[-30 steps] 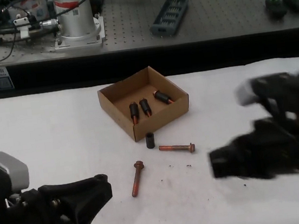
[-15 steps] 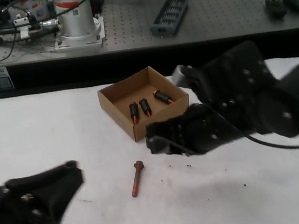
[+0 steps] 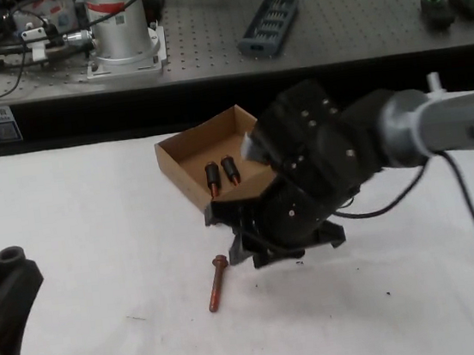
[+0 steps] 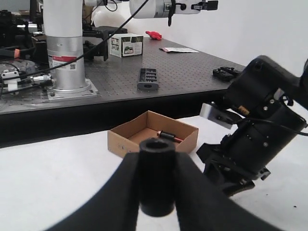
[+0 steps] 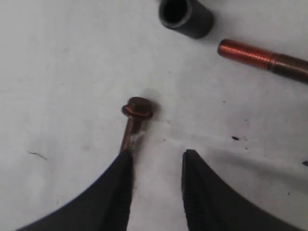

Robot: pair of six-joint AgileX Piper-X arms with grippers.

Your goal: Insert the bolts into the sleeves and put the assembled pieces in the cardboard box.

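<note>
White bench (image 3: 87,222), perforated table (image 3: 347,17) behind. Two bolts (image 5: 136,109) and one sleeve (image 5: 186,17) lie loose. Left gripper (image 4: 157,166) clamps second sleeve (image 4: 156,197); right gripper (image 5: 158,156) apart.

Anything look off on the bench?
Mostly no. Small dark specks dot the white cover near the loose bolt by the right end effector; they look like grime, nothing spilled or broken.

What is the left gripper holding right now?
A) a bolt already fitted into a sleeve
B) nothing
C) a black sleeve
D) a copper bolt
C: in the left wrist view the left gripper is shut on a black sleeve, and the sleeve's open end shows hollow.
</note>
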